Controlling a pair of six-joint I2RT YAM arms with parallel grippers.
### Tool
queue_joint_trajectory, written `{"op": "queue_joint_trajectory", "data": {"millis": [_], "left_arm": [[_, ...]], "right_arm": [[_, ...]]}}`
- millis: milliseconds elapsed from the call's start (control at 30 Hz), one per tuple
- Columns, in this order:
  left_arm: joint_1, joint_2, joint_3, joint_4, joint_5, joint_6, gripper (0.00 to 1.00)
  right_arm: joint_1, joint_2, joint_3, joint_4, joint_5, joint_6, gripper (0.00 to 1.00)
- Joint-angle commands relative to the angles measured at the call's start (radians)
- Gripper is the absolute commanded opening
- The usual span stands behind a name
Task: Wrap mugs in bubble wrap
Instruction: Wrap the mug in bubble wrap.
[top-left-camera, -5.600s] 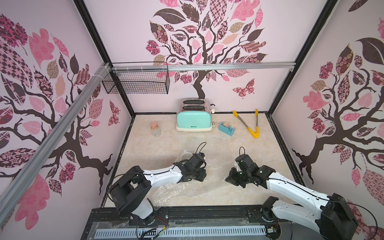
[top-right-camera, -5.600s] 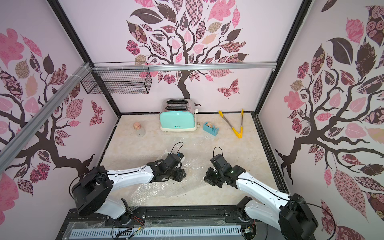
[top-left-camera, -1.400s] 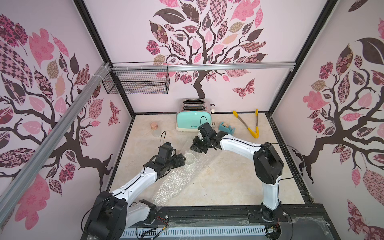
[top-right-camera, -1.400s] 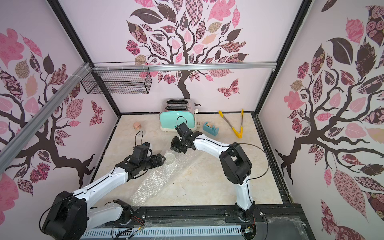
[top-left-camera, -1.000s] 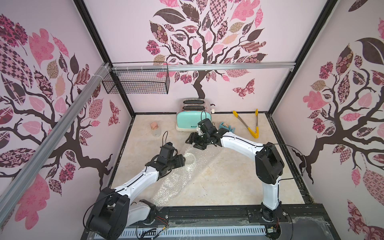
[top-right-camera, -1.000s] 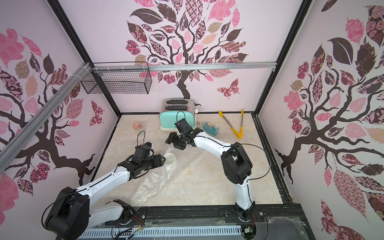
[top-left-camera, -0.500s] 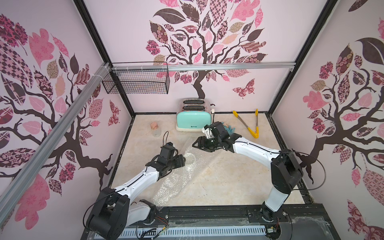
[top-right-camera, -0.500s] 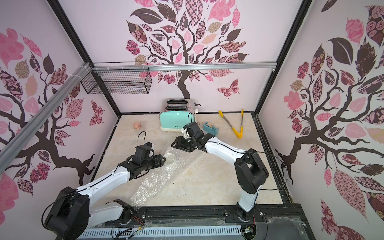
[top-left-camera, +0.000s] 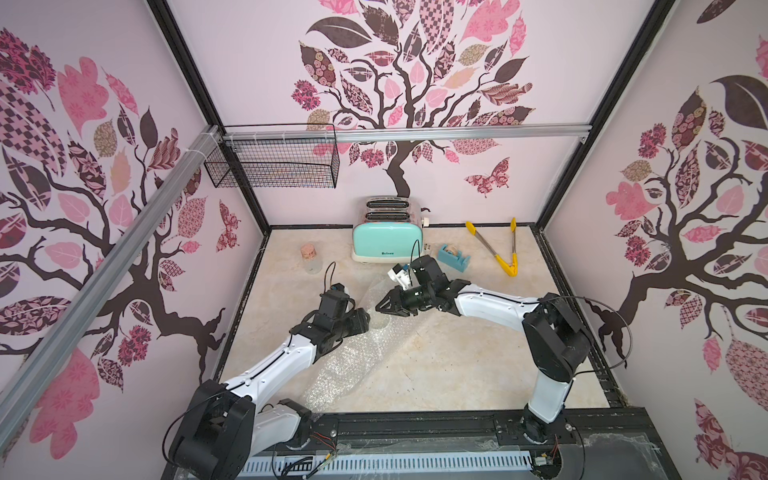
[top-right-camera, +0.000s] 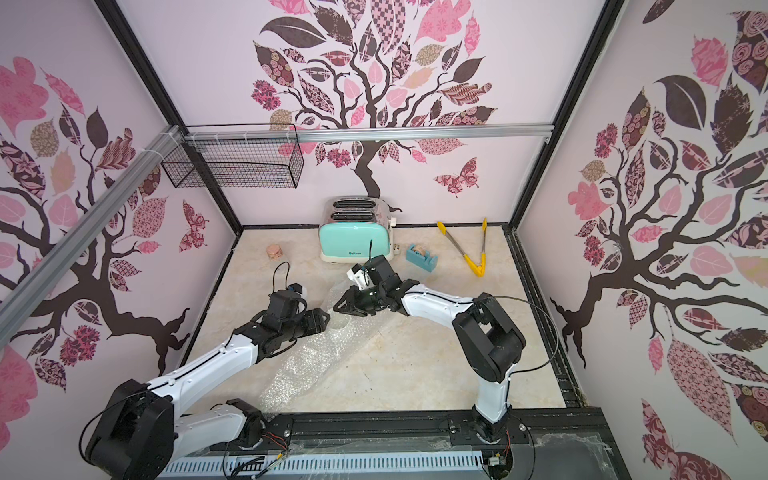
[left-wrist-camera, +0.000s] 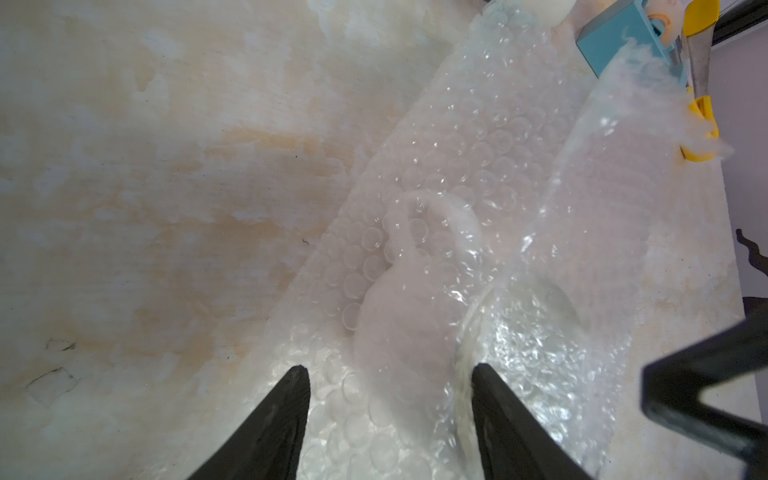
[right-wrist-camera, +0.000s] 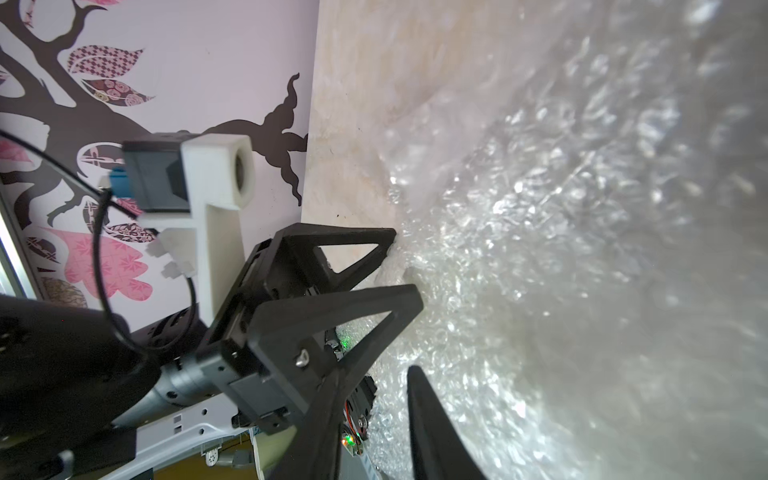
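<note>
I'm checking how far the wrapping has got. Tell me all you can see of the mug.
The mug is white, ceramic by its look, cylindrical with a small loop handle. It sits on the bubble wrap, and a raised fold of wrap lies over its mouth. The left gripper has one finger on either side of its body; whether they press it is unclear. In a top view the mug is a pale round.
</note>
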Motion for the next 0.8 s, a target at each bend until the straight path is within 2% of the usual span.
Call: {"op": "queue_joint_trajectory", "data": {"millis": [0,100,200,267,400,533,667,700,767], "left_arm": [[-0.002,-0.023,-0.019,-0.002,-0.006,0.012,0.66],[-0.002,-0.047,-0.020,-0.012,-0.004,0.008,0.69],[-0.002,-0.105,-0.018,-0.073,-0.046,-0.017,0.84],[-0.002,-0.158,-0.020,-0.156,-0.140,-0.079,0.97],[0.002,-0.256,-0.024,-0.380,-0.292,-0.236,0.98],[0.002,-0.355,-0.051,-0.560,-0.296,-0.344,0.98],[-0.002,-0.441,-0.067,-0.793,-0.408,-0.539,0.98],[-0.028,-0.446,-0.062,-0.853,-0.433,-0.605,0.98],[-0.044,-0.441,-0.043,-0.929,-0.399,-0.683,0.98]], "right_arm": [[0.002,0.070,0.009,0.006,-0.020,0.004,0.29],[0.002,0.086,0.008,-0.027,0.018,-0.015,0.28],[0.002,0.084,0.007,-0.063,0.064,-0.037,0.28],[0.002,0.082,0.009,-0.074,0.071,-0.041,0.28],[0.002,0.084,0.018,-0.087,0.078,-0.047,0.28],[0.002,0.090,0.027,-0.094,0.077,-0.052,0.28],[0.001,0.089,0.035,-0.101,0.078,-0.055,0.28],[0.001,0.089,0.037,-0.101,0.078,-0.056,0.28],[0.001,0.091,0.041,-0.105,0.077,-0.057,0.28]]}}
